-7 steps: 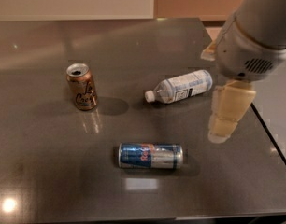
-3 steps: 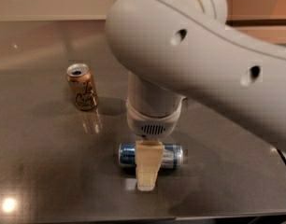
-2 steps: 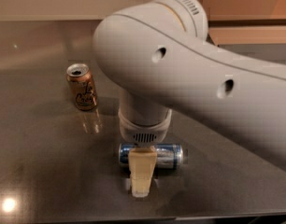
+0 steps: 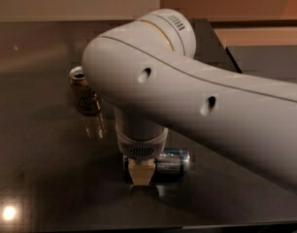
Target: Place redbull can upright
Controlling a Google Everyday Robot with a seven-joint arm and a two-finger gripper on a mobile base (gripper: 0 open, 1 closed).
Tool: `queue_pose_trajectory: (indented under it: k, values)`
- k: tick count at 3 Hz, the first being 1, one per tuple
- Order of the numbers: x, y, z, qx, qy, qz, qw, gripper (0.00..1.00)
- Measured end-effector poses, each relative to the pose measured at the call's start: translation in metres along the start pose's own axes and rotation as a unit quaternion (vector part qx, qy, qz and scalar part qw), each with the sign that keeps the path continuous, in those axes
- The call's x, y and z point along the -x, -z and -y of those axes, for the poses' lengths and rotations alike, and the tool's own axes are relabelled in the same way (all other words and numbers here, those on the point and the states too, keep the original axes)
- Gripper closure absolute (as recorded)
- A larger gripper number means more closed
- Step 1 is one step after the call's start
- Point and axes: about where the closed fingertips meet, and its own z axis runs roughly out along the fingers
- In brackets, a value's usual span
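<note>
The redbull can (image 4: 173, 161) lies on its side on the dark table (image 4: 41, 169), near the front edge, its blue and silver side showing to the right of my gripper. My gripper (image 4: 140, 174) has come straight down over the can's left end and covers it. The big white arm fills most of the view above it.
A copper-brown can (image 4: 85, 95) stands upright behind and left of the gripper, partly hidden by the arm. The clear bottle seen before is hidden behind the arm. The table's front edge (image 4: 139, 225) runs below the redbull can. A light glare (image 4: 8, 212) sits at front left.
The arm has swung in from the right to above the redbull can and lowered. The gripper has dropped onto the can's left end. The can has not moved.
</note>
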Motion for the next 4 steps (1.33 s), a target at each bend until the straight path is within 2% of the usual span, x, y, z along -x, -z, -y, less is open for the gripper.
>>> queue_pose_trajectory:
  k: [1,2,3,4]
  values:
    - [-0.001,0.006,0.004,0.01,-0.004,0.009,0.9999,0.64]
    - [-0.006,0.031,0.017,0.018,-0.014,0.049,0.9985,0.87]
    - [-0.013,0.061,0.035,0.027,-0.024,0.129,0.991,1.0]
    - [-0.026,0.078,0.049,0.043,-0.036,0.233,0.9708,1.0]
